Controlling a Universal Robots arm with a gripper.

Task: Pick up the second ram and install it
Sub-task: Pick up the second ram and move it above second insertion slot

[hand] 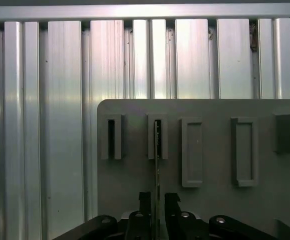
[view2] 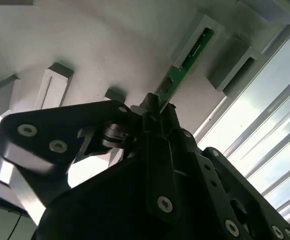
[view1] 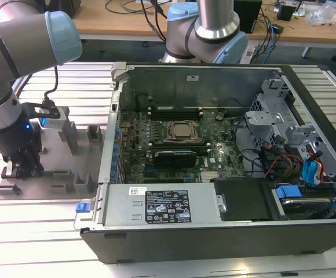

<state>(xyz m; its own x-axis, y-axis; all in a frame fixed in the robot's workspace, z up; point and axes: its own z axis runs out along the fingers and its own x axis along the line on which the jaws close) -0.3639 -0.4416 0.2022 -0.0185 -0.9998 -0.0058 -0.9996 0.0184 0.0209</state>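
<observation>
one hand — vertical, astride second ram

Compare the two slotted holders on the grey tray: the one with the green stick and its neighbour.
The empty holder shows only a dark slot; the ram's holder has the second ram standing in it edge-on. The gripper lines up with the ram's holder, open around the stick, while the empty holder sits beside that line. Both are matching grey raised blocks on the tray.

tight spot: second ram stands edge-on between the fingers, just a sliver free each side. Empty slotted block just beside one finger, two more blocks past the other. Ribbed table ahead of them is wide open
</observation>
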